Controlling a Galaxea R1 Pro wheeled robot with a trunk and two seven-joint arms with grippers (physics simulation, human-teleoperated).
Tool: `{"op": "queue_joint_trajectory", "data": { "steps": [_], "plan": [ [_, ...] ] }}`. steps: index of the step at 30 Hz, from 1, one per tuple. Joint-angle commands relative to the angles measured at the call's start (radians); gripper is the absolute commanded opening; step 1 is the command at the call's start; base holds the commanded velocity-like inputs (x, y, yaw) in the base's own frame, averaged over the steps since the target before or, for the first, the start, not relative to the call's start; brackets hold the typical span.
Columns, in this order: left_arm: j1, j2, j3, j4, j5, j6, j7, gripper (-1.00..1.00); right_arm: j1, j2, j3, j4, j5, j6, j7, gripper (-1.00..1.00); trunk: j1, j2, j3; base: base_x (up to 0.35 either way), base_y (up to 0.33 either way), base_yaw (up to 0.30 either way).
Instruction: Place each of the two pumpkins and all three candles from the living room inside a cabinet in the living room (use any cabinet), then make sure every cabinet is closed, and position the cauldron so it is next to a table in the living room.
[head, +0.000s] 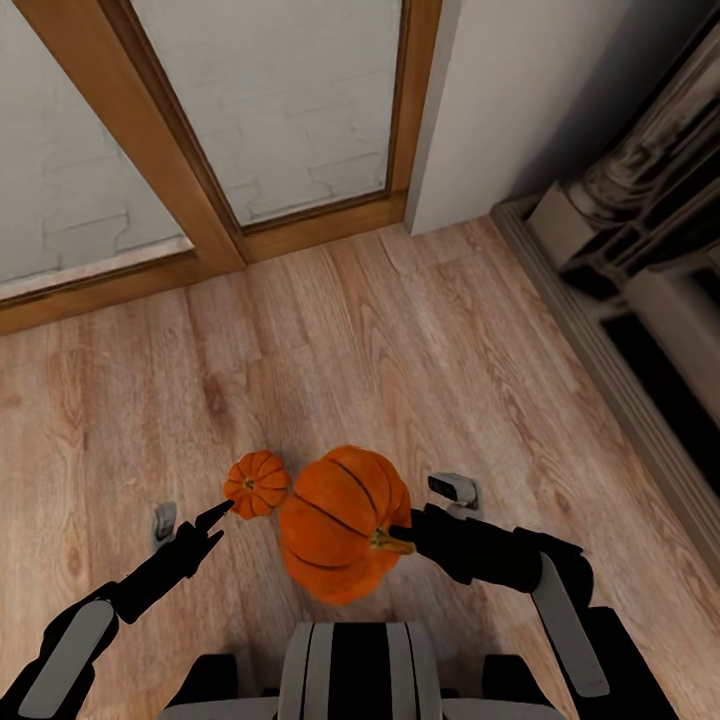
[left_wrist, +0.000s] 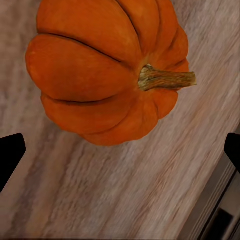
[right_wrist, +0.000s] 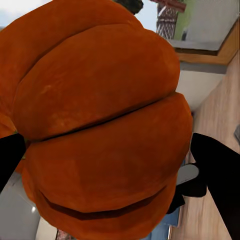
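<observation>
Wood floor (head: 420, 330) by glazed doors (head: 270, 110); right gripper (head: 405, 535) clasping pumpkin (head: 340, 525), left gripper (head: 215, 520) spread

Layout, head view:
- Larger pumpkin (head: 340, 525): centre foreground, above the floor (head: 400, 350), between the fingers of the right gripper (head: 400, 540), stem turned toward that gripper.
- Smaller pumpkin (head: 256, 484): just left of the larger one, touching or nearly so; whether on the floor or raised cannot be told.
- Left gripper (head: 213, 522): left of both pumpkins, tips at the smaller pumpkin's near-left side.
- Glass doors (head: 270, 110): behind, across the far left and centre.
- Wall corner (head: 500, 100): right of the doors.
- Fireplace surround (head: 640, 260): along the right edge.
</observation>
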Motion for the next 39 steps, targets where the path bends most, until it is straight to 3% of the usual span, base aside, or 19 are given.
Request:
{"op": "queue_joint_trajectory", "data": {
  "steps": [1, 9, 11, 12, 14, 17, 20, 25, 34, 39],
  "plan": [
    [0.000, 0.000, 0.002, 0.000, 0.007, 0.008, 0.000, 1.00, 0.000, -0.001, -0.001, -0.001, -0.008, 0.007, 0.000, -1.00, 0.000, 0.000, -0.004, 0.000, 0.000, 0.000],
    [0.000, 0.001, 0.003, 0.000, 0.007, 0.008, 0.000, 1.00, 0.000, 0.000, -0.051, -0.001, -0.033, 0.004, 0.007, -1.00, 0.001, -0.001, -0.008, 0.000, 0.000, 0.000],
    [0.000, 0.001, 0.003, -0.002, 0.007, 0.008, 0.000, 1.00, -0.006, 0.005, -0.110, 0.000, -0.035, 0.012, 0.002, -1.00, 0.001, -0.001, -0.008, 0.000, 0.000, 0.000],
    [0.000, 0.001, 0.003, -0.002, 0.007, 0.008, 0.000, 1.00, -0.026, 0.016, -0.151, 0.001, -0.036, 0.030, -0.005, -1.00, 0.001, -0.001, -0.008, 0.000, 0.000, 0.000],
    [0.000, 0.000, 0.002, -0.003, 0.007, 0.008, 0.000, 1.00, -0.094, 0.030, -0.197, 0.003, -0.036, 0.083, -0.023, -1.00, 0.001, -0.001, -0.008, 0.000, 0.000, 0.000],
    [0.000, -0.002, 0.002, -0.003, 0.007, 0.008, 0.000, 1.00, -0.216, 0.058, -0.250, 0.007, -0.037, 0.154, -0.143, -1.00, 0.002, -0.001, -0.016, 0.000, 0.000, 0.000],
    [0.000, -0.002, -0.001, -0.002, 0.007, 0.008, 0.000, 1.00, -0.268, 0.096, -0.258, 0.008, -0.045, 0.168, -0.243, -1.00, 0.003, -0.002, -0.028, 0.000, 0.000, 0.000],
    [0.000, -0.004, -0.005, 0.006, 0.004, 0.007, 0.000, 1.00, -0.287, 0.131, -0.253, 0.006, -0.051, 0.173, -0.403, -1.00, 0.005, -0.003, -0.047, 0.000, 0.000, 0.000],
    [0.000, -0.003, -0.005, 0.010, 0.004, 0.008, -0.084, 1.00, -0.287, 0.150, -0.233, 0.006, -0.049, 0.174, -0.462, -1.00, 0.007, -0.004, -0.062, 0.000, 0.000, 0.000],
    [-0.001, -0.002, -0.003, 0.009, 0.005, 0.009, -0.093, 1.00, -0.287, 0.153, -0.191, 0.006, -0.048, 0.174, -0.464, -1.00, 0.009, -0.005, -0.082, 0.000, 0.000, 0.000]
  ]
}}
